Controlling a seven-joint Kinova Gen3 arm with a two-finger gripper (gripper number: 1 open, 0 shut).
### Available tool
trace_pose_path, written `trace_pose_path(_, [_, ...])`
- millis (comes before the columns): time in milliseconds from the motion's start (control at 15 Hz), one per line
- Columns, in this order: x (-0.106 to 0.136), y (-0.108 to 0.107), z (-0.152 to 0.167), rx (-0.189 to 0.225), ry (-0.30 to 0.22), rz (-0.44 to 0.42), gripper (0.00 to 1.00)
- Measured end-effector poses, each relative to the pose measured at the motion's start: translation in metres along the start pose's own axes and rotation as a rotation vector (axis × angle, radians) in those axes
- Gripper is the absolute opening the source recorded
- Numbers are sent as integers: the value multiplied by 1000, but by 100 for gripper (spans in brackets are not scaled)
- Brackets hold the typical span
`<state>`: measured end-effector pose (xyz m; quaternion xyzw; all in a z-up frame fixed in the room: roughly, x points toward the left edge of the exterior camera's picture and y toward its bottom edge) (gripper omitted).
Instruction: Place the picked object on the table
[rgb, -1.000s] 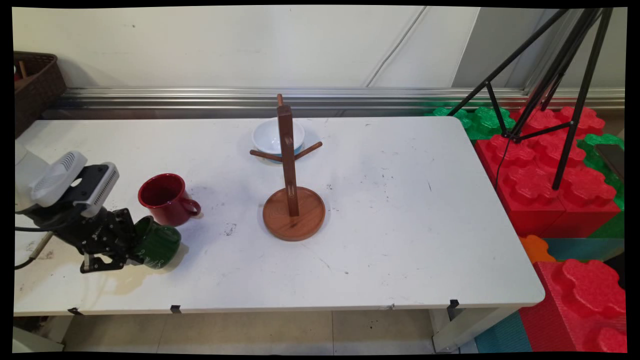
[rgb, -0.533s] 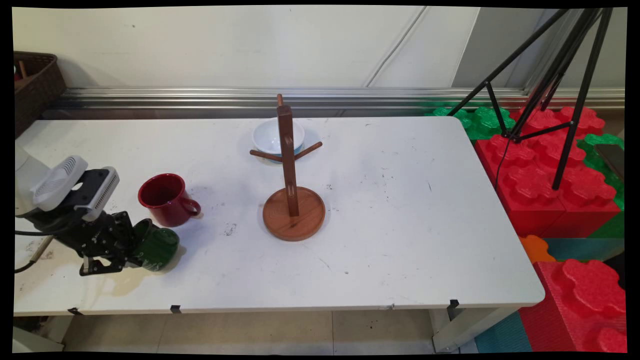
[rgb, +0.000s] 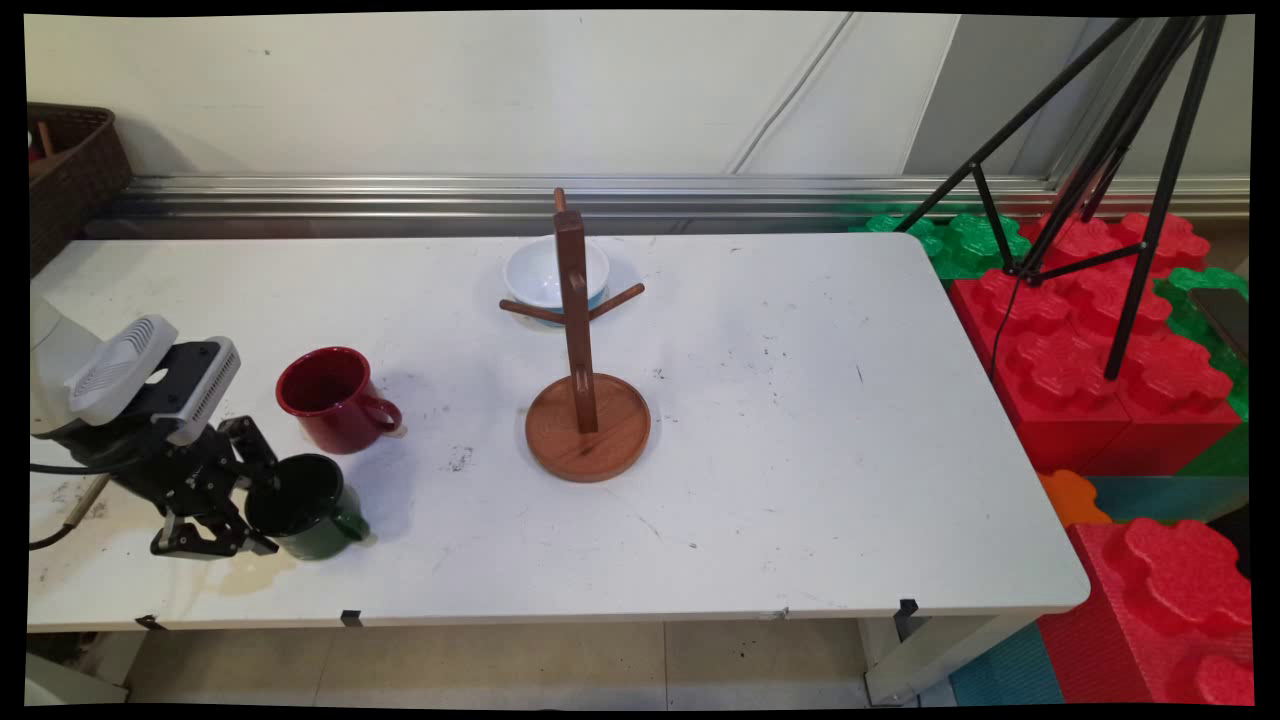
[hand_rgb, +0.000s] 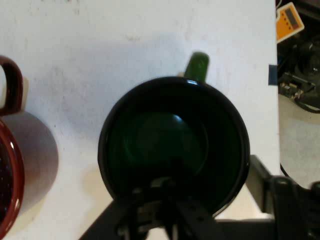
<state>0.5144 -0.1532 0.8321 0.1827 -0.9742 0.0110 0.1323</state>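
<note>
I have the pincer (rgb: 262, 505) low over the near left part of the table (rgb: 800, 450), and its two fingers stand spread apart, so I read it as open and gripping nothing. The green mug (rgb: 305, 505) stands upright on the table right at the fingertips, its dark mouth facing up. In the main view one finger reaches the mug's rim from the wall side and the other lies low along its near side; I cannot tell whether either one touches it. In the hand view the green mug (hand_rgb: 172, 145) fills the middle, directly ahead of the pincer, with the black linkage overlapping its nearest rim and one finger (hand_rgb: 261, 176) showing outside the wall to the right. The mug's handle (hand_rgb: 196, 65) points straight away from the pincer, on the far side of the cup. A red mug (rgb: 335, 398) stands upright just beside the green one, on the pincer's wall side, close but apart from it; in the hand view it sits at the left edge (hand_rgb: 20, 175). Well beyond the pincer, toward the middle of the table, stands a wooden mug tree (rgb: 585, 400) on a round base, its pegs bare. Behind that, further still, sits a white bowl (rgb: 545, 272).
</note>
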Motion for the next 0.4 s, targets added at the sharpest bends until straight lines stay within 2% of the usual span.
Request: trace_pose_path(400, [0,-1,0,3,8,-6,100])
